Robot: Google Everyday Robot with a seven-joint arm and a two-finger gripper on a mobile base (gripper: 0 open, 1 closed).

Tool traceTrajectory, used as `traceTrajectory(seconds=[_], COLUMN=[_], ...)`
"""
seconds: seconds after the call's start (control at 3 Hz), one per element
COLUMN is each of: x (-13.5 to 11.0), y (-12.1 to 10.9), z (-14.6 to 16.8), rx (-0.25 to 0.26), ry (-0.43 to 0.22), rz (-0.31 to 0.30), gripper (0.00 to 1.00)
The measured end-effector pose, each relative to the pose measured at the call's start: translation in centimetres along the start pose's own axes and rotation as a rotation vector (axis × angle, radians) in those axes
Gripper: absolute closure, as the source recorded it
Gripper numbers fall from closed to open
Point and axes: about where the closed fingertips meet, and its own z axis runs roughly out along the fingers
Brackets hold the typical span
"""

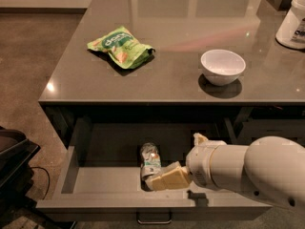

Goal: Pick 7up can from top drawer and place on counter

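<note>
1. 7up can [149, 160] lies on its side on the floor of the open top drawer [102, 181], near the middle, long axis running front to back.
2. Gripper [164, 179] is inside the drawer, against the can's front end; the white arm [248, 171] enters from the right.
3. Jaws: spread, not pinching the can.
4. Desk [171, 82] carries a green snack bag [121, 46], a white bowl [222, 67] and a white container [293, 20].

Hand [153, 181] at 7up can [150, 156], counter [167, 75] behind
</note>
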Motion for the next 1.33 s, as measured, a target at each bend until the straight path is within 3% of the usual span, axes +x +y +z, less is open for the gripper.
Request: traceTrajectory(seconds=[0.33,0.67,1.33], x=[0.2,0.4,0.1], y=[-0.1,1.1,1.0], z=[1.4,7.1,7.7], rx=[0.013,0.016,0.043], ry=[-0.019,-0.042,-0.047], rz=[0.028,0.064,0.065], gripper=[0.00,0.00,0.00])
